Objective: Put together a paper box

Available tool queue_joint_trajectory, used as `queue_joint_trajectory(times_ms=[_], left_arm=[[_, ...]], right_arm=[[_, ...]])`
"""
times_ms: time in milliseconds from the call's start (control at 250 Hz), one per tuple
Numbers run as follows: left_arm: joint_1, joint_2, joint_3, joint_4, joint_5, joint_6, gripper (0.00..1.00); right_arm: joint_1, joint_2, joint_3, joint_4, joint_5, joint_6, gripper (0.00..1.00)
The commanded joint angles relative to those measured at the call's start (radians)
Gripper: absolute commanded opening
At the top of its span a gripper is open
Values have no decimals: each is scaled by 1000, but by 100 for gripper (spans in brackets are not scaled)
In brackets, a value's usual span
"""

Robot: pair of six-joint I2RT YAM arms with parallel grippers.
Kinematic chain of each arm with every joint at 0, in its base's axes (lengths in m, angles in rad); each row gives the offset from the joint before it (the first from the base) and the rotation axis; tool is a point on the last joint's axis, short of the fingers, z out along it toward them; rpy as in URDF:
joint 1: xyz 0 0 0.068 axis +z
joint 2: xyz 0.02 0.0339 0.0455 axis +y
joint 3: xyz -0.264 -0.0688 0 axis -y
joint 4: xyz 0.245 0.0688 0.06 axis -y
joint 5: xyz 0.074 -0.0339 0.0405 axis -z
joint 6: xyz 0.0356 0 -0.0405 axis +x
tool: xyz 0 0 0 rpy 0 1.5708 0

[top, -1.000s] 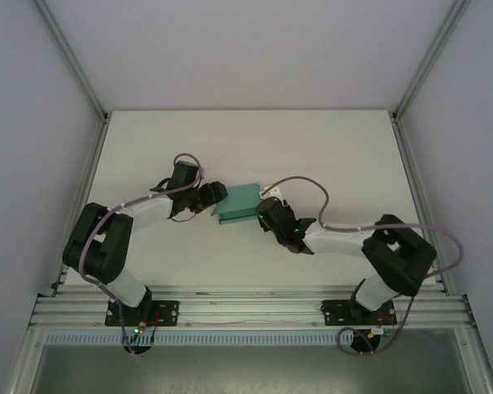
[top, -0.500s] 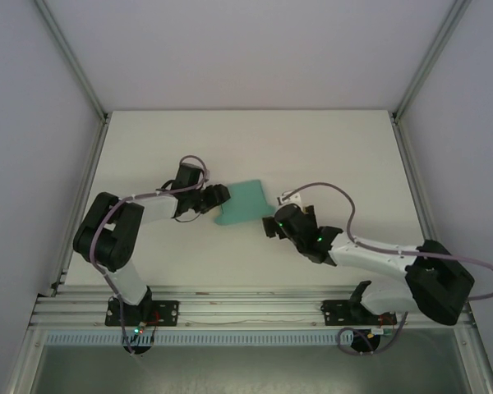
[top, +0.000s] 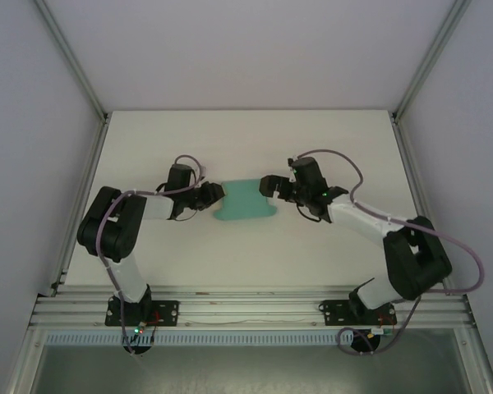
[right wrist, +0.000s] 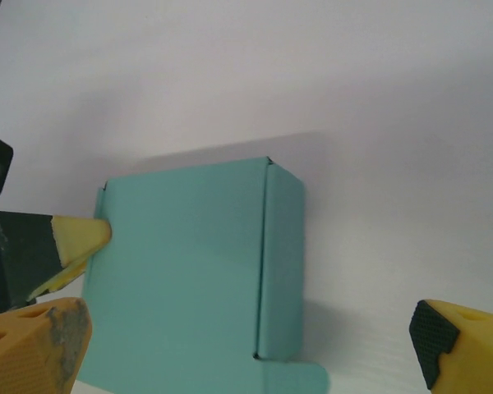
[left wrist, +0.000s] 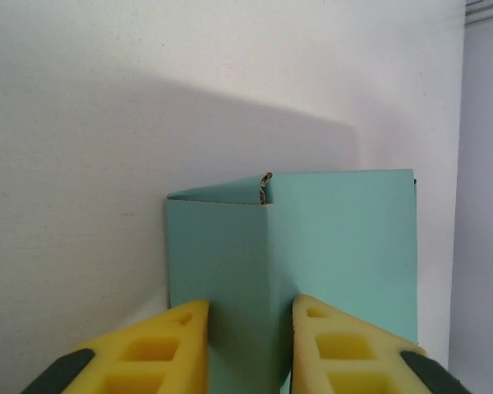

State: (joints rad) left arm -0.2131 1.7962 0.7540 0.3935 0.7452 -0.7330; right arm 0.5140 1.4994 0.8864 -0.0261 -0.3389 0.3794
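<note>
Top external view: paper box [top: 245,202] lies near the middle of the white table [top: 329,139], teal card, directly between the two grippers.

Right wrist view: one broad face is turned toward the camera. A narrow side panel [right wrist: 283,263] is folded along its right edge, and a small tab [right wrist: 300,379] juts out at the lower right corner. Left wrist view: a crease [left wrist: 269,263] runs up the card, with two faces meeting at an angle along it.

Left gripper [left wrist: 251,349] comes at the box from the left. Its yellow fingers [left wrist: 168,349] stand close together on either side of the crease, card between them. Whether they actually press it, cannot tell. In the right wrist view, that fingertip pair sits at the box's left edge.

Right gripper [top: 267,184] sits at the box's right edge, toward the far corner, jaws spread wide with the box ahead of the gap and nothing held. Contact with the card: cannot tell.

Aluminium rail [top: 246,305] runs along the table's near edge, well apart from the box.
</note>
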Motion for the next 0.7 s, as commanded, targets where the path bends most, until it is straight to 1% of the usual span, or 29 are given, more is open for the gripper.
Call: queue_joint_trajectory(times_ms=[0, 52, 124, 264, 356, 476, 648, 696], left_arm=[[22, 53, -47, -5, 18, -16, 22], [30, 56, -59, 17, 33, -19, 17], [41, 55, -72, 37, 45, -21, 17], [58, 50, -94, 54, 62, -14, 17], [58, 47, -95, 55, 70, -5, 17], [60, 49, -95, 53, 66, 1, 17], [63, 52, -99, 76, 74, -1, 17], [63, 51, -97, 81, 73, 0, 17]], right_arm=[[-13, 76, 62, -63, -130, 41, 100], [-19, 111, 91, -79, -156, 48, 100], [-26, 148, 110, -74, -193, 56, 100], [-37, 194, 131, -67, -221, 67, 100], [-38, 219, 133, -18, -289, 74, 99], [-39, 267, 135, 66, -405, 119, 94], [-47, 312, 131, 159, -466, 167, 90], [-50, 317, 125, 195, -483, 187, 85]])
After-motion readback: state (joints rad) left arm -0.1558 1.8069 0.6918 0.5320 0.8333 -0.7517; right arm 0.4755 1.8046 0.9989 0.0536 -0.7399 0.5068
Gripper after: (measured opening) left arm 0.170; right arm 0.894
